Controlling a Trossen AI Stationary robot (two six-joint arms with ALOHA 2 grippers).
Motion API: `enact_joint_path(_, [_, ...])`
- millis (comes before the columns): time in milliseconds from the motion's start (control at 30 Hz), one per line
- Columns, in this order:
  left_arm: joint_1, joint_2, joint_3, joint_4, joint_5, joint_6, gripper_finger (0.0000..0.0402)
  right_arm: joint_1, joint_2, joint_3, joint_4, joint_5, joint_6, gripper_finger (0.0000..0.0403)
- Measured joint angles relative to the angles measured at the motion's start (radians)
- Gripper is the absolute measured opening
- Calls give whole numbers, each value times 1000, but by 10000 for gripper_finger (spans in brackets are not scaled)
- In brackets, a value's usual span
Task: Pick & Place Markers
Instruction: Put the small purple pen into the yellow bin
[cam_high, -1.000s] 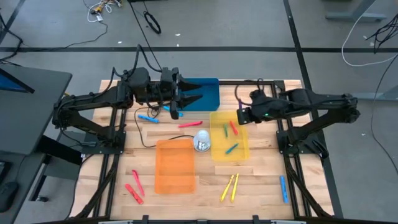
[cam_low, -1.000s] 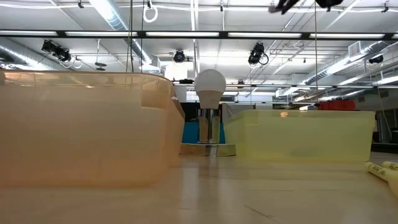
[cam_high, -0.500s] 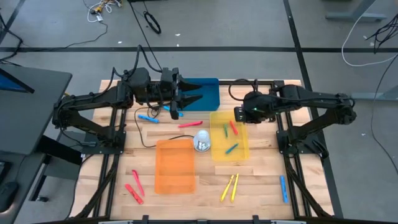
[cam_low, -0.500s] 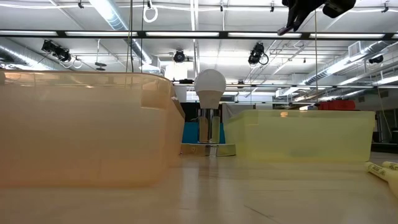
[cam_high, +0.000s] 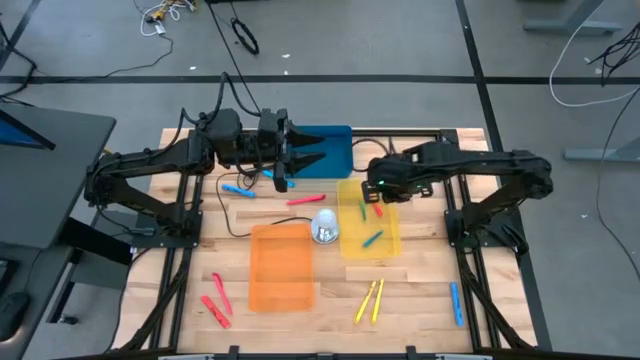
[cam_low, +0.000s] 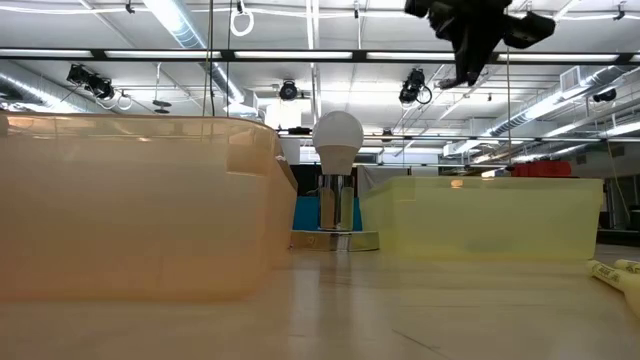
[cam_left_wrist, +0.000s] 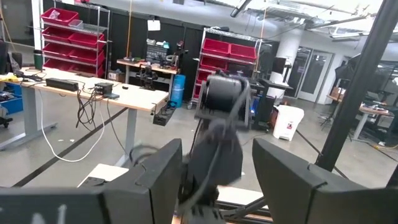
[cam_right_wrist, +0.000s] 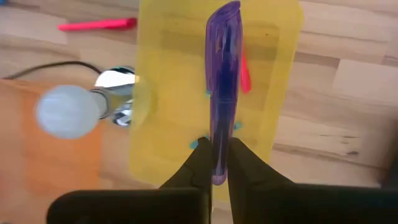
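My right gripper (cam_high: 374, 190) hangs above the far end of the yellow tray (cam_high: 392, 244), shut on a purple marker (cam_right_wrist: 222, 81). In the low view it shows high over that tray (cam_low: 468, 62). A red (cam_high: 376, 205), a green (cam_high: 362, 211) and a teal marker (cam_high: 372, 239) lie in the yellow tray. On the table lie a red marker (cam_high: 305, 200), a light blue one (cam_high: 237, 189), two red ones (cam_high: 216, 303), two yellow ones (cam_high: 370, 300) and a blue one (cam_high: 456, 302). My left gripper (cam_high: 305, 158) waits open over the blue tray (cam_high: 338, 150). My right gripper pinches the purple marker near one end (cam_right_wrist: 217, 163) between its two fingers (cam_right_wrist: 200, 163). The marker runs along the fingers and sticks out well beyond their tips. The fingers come from above, slanting steeply down at the yellow tray. The marker is lifted clear of everything.
An orange tray (cam_high: 280, 265) lies near the table's middle, left of the yellow one. A light bulb on a shiny base (cam_high: 325, 228) stands between the two trays. A black cable (cam_high: 215, 205) trails across the wood by the left arm.
My right gripper has sunk over the yellow tray, coming lower into the low view. It has tipped to point more steeply down. It has stayed shut on the purple marker.
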Motion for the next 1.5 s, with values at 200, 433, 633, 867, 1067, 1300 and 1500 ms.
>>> enact_joint_path(200, [0,0,0,-3,0,1,202,-3,73,-14,12,18,-12,15])
enact_joint_path(433, [0,0,0,-29,0,2,202,-3,77,-199,176,-12,11,15])
enact_joint_path(633, [0,0,0,-65,0,2,202,-3,77,-345,306,-40,42,12])
enact_joint_path(867, [0,0,0,-79,-1,1,202,-10,107,-405,408,-53,44,12])
enact_joint_path(1067, [0,0,0,-81,-1,2,202,-26,191,-406,466,-70,-23,12])
enact_joint_path(1300, [0,0,0,-81,-1,1,202,-63,281,-406,509,-88,-113,12])
enact_joint_path(1500, [0,0,0,-81,-1,1,202,-84,312,-406,532,-132,-146,12])
